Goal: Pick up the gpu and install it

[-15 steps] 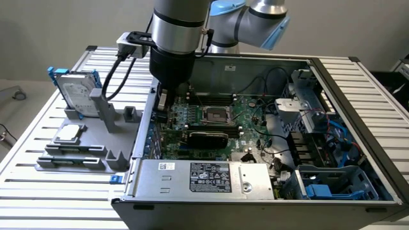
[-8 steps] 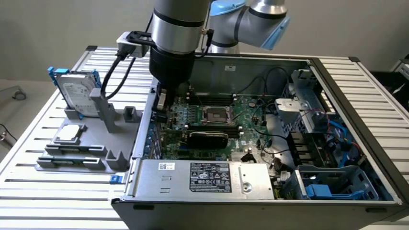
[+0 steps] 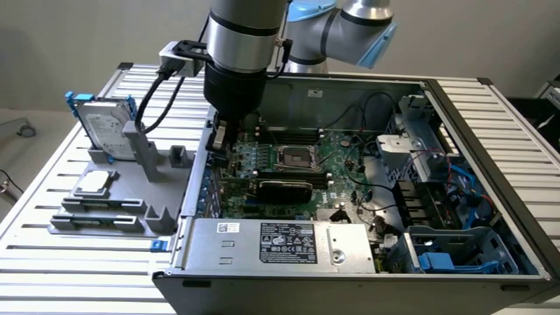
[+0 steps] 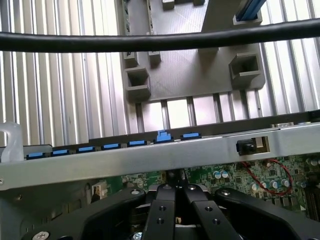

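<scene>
The power supply (image 3: 280, 244), nearest in the exterior view, is lying along the near edge of the open computer case (image 3: 490, 118). The gpu (image 3: 282, 189) is sitting just beyond it on the motherboard (image 3: 337, 154), standing upright and apparently seated in its slot. The gripper (image 4: 175, 200) is hovering at the case's left wall, at the rear-bracket end, its fingers (image 4: 161, 210) pressed together and holding nothing that can be made out. Judging by this, the pressing-in stage is under way or finishing; doing it well is calling for a straight downward push, keeping the card's bracket aligned with the rear slots and avoiding the loose cables (image 3: 372, 197). Counted: 1 gpu, 1 hard drive (image 3: 107, 131) standing in the gray fixture (image 3: 131, 190) on the left, 1 processor socket (image 3: 295, 156), 1 robot arm (image 3: 240, 52).
</scene>
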`<action>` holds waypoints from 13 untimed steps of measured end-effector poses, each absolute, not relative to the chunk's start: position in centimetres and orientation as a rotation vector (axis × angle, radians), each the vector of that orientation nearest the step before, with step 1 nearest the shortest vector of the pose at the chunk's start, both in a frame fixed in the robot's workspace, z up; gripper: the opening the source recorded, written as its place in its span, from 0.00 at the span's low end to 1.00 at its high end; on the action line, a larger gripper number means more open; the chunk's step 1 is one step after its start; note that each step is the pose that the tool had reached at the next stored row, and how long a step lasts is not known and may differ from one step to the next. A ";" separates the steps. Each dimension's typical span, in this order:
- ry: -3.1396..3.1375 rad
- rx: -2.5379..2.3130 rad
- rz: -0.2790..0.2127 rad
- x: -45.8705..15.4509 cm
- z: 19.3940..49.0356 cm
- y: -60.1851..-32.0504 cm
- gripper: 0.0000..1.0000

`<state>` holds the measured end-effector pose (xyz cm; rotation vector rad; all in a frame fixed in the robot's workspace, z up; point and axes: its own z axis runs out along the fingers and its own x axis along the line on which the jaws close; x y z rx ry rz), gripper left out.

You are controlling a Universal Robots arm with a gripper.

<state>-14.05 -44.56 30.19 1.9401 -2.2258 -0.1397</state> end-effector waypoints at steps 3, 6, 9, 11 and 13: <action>-2.225 1.938 -0.139 -14.0 30.4 -44.6 0.11; -2.224 1.933 -0.132 -14.0 30.4 -44.6 0.11; -2.222 1.927 -0.122 -14.1 30.3 -44.6 0.11; -2.220 1.922 -0.114 -14.1 30.2 -44.6 0.11; -2.218 1.917 -0.105 -14.1 30.1 -44.6 0.11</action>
